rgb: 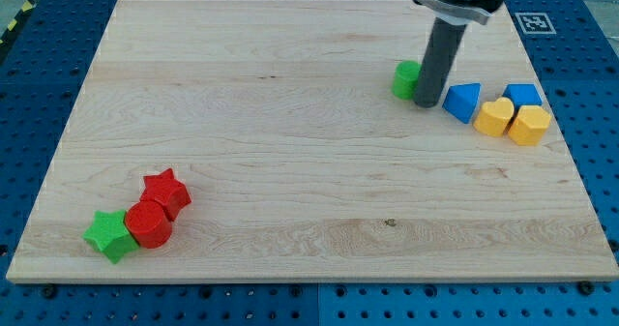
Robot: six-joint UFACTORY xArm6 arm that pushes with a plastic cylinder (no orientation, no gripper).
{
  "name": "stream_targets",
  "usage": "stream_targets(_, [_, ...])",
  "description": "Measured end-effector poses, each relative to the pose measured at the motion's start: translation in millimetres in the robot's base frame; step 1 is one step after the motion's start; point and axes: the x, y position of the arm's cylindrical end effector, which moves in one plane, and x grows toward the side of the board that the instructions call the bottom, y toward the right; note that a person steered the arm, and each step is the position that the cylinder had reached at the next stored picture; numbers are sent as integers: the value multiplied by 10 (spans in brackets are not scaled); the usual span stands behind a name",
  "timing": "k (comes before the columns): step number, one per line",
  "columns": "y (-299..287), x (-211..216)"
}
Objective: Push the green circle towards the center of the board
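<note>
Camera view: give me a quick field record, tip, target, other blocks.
tip: my tip at the green circle's right edge, apparently touching
target: green circle block, upper right of the wooden board
right cluster: blue triangle, blue block, yellow heart, yellow hexagon-like block
bottom-left cluster: green star, red cylinder, red star

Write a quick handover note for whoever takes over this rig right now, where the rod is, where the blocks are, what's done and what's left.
My tip: down on the light wooden board, at the right edge of the green circle block, apparently touching.
Green circle: upper right of the board, well off centre.
Nearby, to the right: blue triangle block, blue cube, yellow heart block, yellow hexagon block.
Bottom left: green star, red cylinder, red star.
Done: tip set beside the circle.
Left: push it leftward and down to centre.
</note>
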Motion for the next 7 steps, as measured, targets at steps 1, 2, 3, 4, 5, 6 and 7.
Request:
stream_targets(1, [-169,-163])
stream_targets(2, [10,-157])
stream_targets(3, [144,-321])
stream_targets(4, [167,-621])
stream_targets(5, [167,-743])
stream_targets(6, [161,-685])
stream_targets(7, [7,-672])
